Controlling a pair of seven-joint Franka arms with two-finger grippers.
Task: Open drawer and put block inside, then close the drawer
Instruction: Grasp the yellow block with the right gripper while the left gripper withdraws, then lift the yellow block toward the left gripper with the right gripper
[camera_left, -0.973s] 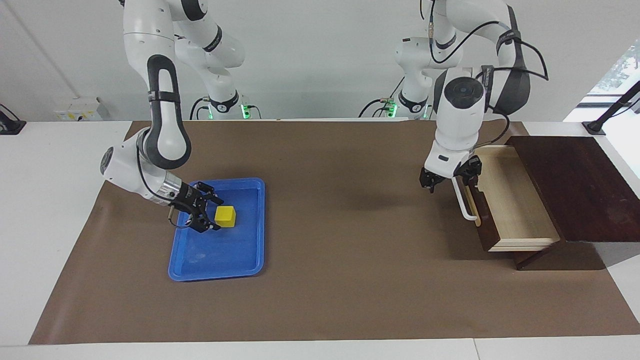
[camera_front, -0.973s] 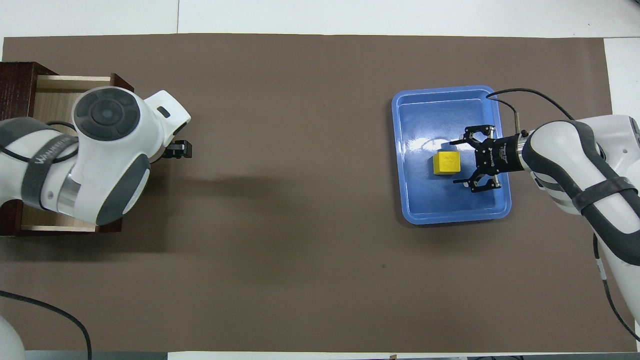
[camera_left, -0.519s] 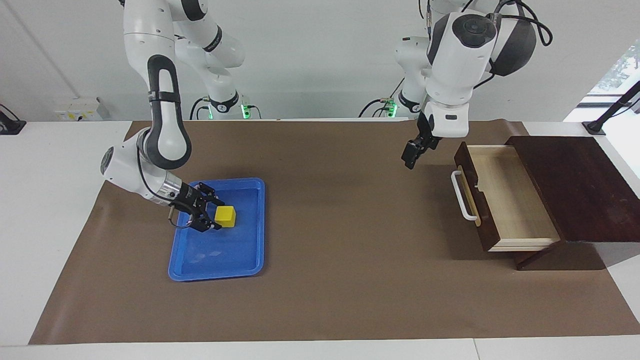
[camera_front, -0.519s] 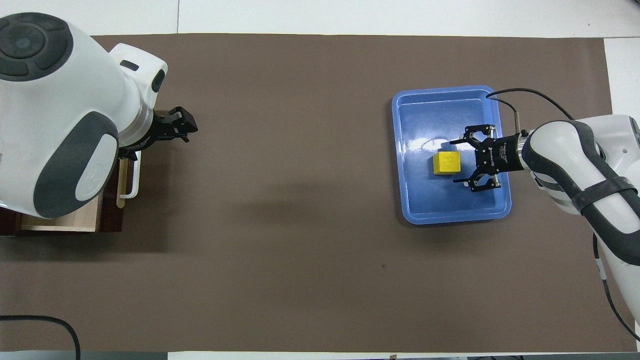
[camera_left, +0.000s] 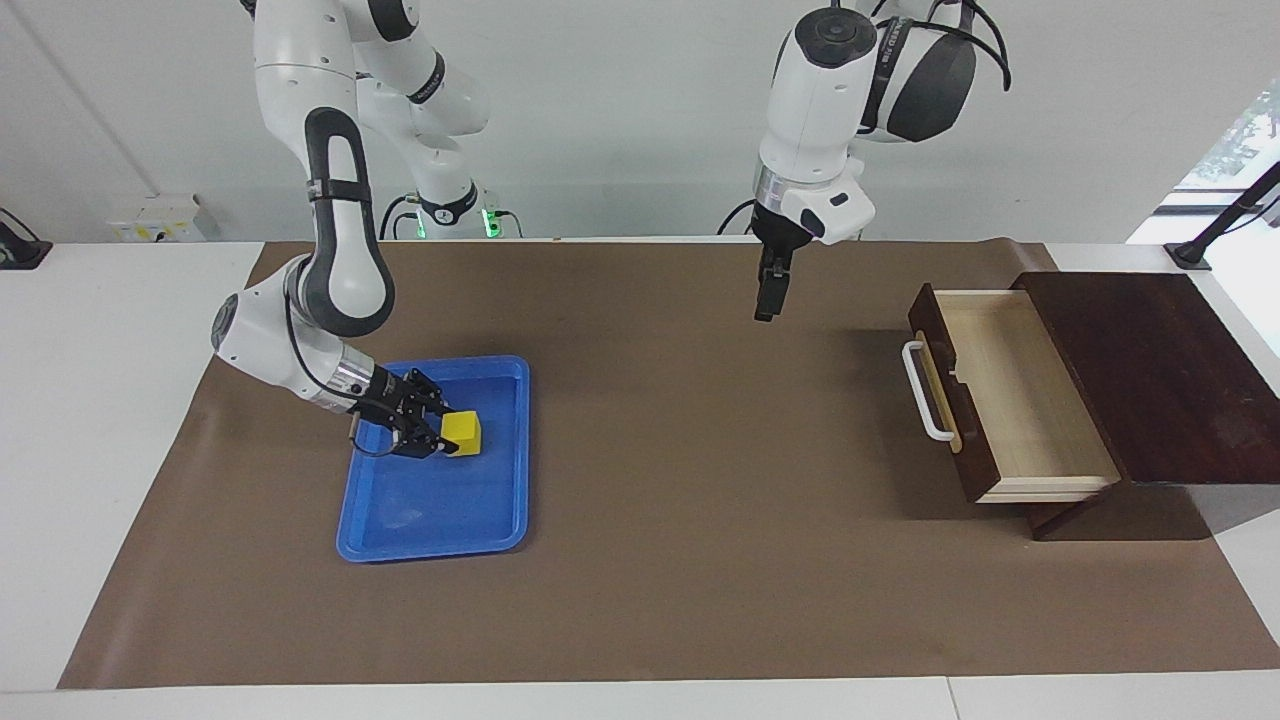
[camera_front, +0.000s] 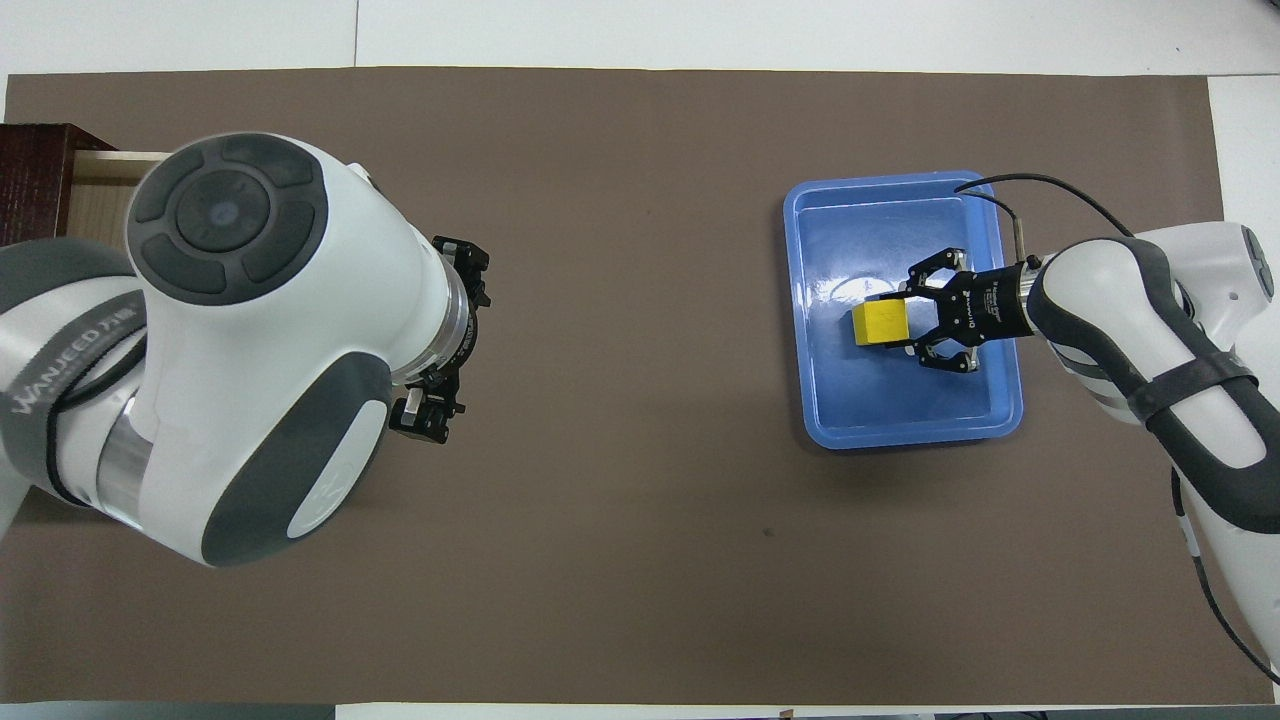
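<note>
The yellow block (camera_left: 463, 432) sits low in the blue tray (camera_left: 432, 543), also seen in the overhead view (camera_front: 880, 324). My right gripper (camera_left: 447, 434) is shut on the block, one finger on each side (camera_front: 912, 325). The drawer (camera_left: 1010, 400) stands pulled out of its dark wooden box (camera_left: 1150, 370), showing a pale interior and a white handle (camera_left: 925, 392). My left gripper (camera_left: 765, 300) hangs raised over the mat between the drawer and the table's middle, fingers (camera_front: 425, 418) spread and empty. In the overhead view the left arm hides most of the drawer (camera_front: 100, 185).
The blue tray (camera_front: 900, 435) lies toward the right arm's end of the table, the box (camera_front: 40, 180) at the left arm's end. A brown mat (camera_left: 680, 520) covers the table between them.
My right gripper has slid forward and shut on the block, nudging it slightly. My left gripper has moved away from the drawer handle, risen, and swung away toward the table's middle.
</note>
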